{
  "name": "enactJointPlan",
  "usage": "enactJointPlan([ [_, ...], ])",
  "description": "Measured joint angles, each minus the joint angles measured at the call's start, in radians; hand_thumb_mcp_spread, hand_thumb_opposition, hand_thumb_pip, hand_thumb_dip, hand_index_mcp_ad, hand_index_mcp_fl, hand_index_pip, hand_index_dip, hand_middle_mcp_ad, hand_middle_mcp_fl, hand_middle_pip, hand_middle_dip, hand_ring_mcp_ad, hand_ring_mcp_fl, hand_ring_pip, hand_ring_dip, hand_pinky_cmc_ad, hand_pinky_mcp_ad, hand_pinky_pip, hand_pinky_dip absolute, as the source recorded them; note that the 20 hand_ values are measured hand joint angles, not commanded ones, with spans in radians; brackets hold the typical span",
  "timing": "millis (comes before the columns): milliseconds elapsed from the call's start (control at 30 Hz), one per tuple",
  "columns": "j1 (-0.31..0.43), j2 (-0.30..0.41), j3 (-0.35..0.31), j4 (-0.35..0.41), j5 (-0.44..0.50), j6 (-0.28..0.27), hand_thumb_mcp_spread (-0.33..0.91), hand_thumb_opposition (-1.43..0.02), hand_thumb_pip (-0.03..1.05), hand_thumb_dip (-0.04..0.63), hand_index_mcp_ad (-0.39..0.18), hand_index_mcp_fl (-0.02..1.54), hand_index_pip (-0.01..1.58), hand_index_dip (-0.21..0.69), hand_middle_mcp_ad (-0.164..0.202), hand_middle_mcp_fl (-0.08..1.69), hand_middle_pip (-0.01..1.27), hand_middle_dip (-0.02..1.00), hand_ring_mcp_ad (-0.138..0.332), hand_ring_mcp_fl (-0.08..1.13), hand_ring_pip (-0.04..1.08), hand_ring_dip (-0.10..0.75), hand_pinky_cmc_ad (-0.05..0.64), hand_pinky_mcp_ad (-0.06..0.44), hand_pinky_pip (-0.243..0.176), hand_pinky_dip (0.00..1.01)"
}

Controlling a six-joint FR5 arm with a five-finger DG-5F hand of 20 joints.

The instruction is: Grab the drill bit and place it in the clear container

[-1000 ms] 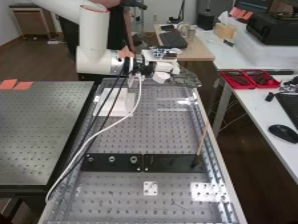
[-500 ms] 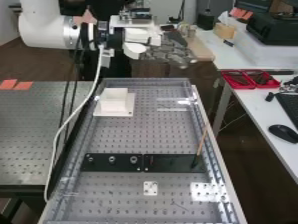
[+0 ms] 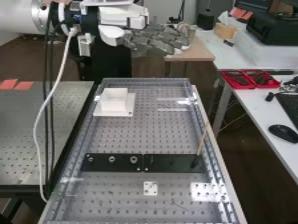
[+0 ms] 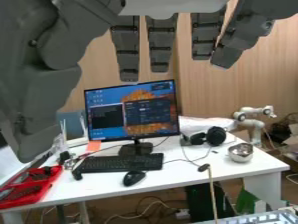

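The robot hand [image 3: 157, 41] hangs open, fingers extended, well apart from a thin tan rod [image 3: 202, 140] — possibly the drill bit, though one cannot be sure — that slants up from the dark plate [image 3: 171, 162], nearer the high camera.

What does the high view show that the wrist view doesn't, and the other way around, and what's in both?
High view: a white block on a white base, a pair of black plates and a small white plate with holes, on the perforated bench.

Wrist view: a lit monitor, headphones and a shiny metal bowl.

Both: the hand, its fingers open, plus the red trays, a black mouse and a dark keyboard.
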Motion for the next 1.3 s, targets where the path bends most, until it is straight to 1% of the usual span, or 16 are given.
enactJointPlan([
  [67,-0.003,0.004,0.000,-0.007,-0.002,0.005,0.32,-0.73,0.34,0.126,-0.070,0.28,0.10,0.284,0.056,0.09,0.14,0.18,0.227,0.01,0.10,-0.009,0.346,0.171,-0.129,0.34],
  [167,-0.010,0.013,0.000,-0.012,-0.002,0.013,0.32,-0.73,0.34,0.129,-0.056,0.28,0.10,0.284,0.058,0.09,0.14,0.18,0.236,0.00,0.09,-0.005,0.342,0.168,-0.131,0.34],
  [233,-0.012,0.015,0.000,-0.010,-0.032,0.010,0.32,-0.73,0.34,0.126,-0.056,0.28,0.10,0.284,0.058,0.09,0.14,0.18,0.229,0.00,0.09,-0.005,0.342,0.166,-0.131,0.34],
  [300,-0.012,0.016,0.000,-0.009,-0.046,0.008,0.32,-0.73,0.34,0.126,-0.072,0.28,0.10,0.284,0.051,0.09,0.14,0.18,0.229,0.00,0.09,-0.005,0.342,0.171,-0.131,0.34],
  [367,-0.012,0.018,0.001,-0.008,-0.032,0.007,0.32,-0.73,0.34,0.126,-0.068,0.28,0.10,0.297,0.052,0.09,0.14,0.18,0.229,0.00,0.09,-0.005,0.356,0.171,-0.131,0.34],
  [400,-0.012,0.018,0.002,-0.008,-0.018,0.007,0.32,-0.73,0.34,0.126,-0.058,0.28,0.10,0.297,0.058,0.09,0.14,0.18,0.229,0.00,0.09,-0.005,0.354,0.171,-0.131,0.34],
  [500,-0.013,0.017,0.006,-0.009,0.001,0.006,0.32,-0.73,0.34,0.126,-0.056,0.28,0.10,0.297,0.059,0.09,0.14,0.18,0.229,0.00,0.09,-0.005,0.354,0.169,-0.131,0.34],
  [633,-0.020,0.014,0.008,-0.008,-0.042,0.006,0.32,-0.73,0.34,0.126,-0.056,0.27,0.09,0.298,0.059,0.09,0.14,0.18,0.229,0.00,0.09,-0.005,0.354,0.169,-0.131,0.34],
  [667,-0.020,0.014,0.008,-0.007,-0.046,0.007,0.32,-0.73,0.34,0.126,-0.065,0.27,0.09,0.298,0.052,0.09,0.14,0.18,0.229,0.00,0.09,-0.005,0.354,0.169,-0.131,0.34],
  [767,-0.023,0.012,0.008,-0.003,-0.046,0.009,0.33,-0.73,0.34,0.126,-0.056,0.28,0.09,0.298,0.059,0.09,0.14,0.18,0.229,0.00,0.09,-0.005,0.354,0.171,-0.131,0.34],
  [867,-0.026,0.009,0.009,0.002,-0.059,0.011,0.33,-0.73,0.34,0.126,-0.056,0.28,0.09,0.298,0.056,0.09,0.14,0.18,0.232,0.00,0.09,-0.005,0.358,0.171,-0.131,0.34],
  [900,-0.026,0.009,0.010,0.003,-0.063,0.011,0.32,-0.73,0.34,0.126,-0.065,0.28,0.09,0.298,0.052,0.09,0.14,0.18,0.232,0.00,0.09,-0.005,0.354,0.169,-0.127,0.34],
  [967,-0.025,0.009,0.010,0.004,-0.049,0.012,0.33,-0.73,0.34,0.126,-0.066,0.28,0.09,0.298,0.051,0.09,0.14,0.18,0.229,0.00,0.09,-0.005,0.354,0.171,-0.131,0.34],
  [1033,-0.024,0.009,0.010,0.005,-0.013,0.013,0.32,-0.73,0.34,0.126,-0.058,0.28,0.09,0.298,0.059,0.09,0.14,0.18,0.229,0.00,0.09,-0.005,0.354,0.171,-0.131,0.34],
  [1100,-0.024,0.009,0.010,0.006,-0.008,0.013,0.33,-0.73,0.34,0.129,-0.054,0.28,0.09,0.298,0.059,0.09,0.14,0.18,0.232,0.00,0.09,-0.005,0.354,0.171,-0.131,0.34],
  [1300,-0.029,0.009,0.011,0.011,-0.053,0.012,0.33,-0.73,0.34,0.126,-0.058,0.28,0.09,0.298,0.059,0.09,0.14,0.18,0.232,0.00,0.09,-0.005,0.358,0.171,-0.131,0.34],
])
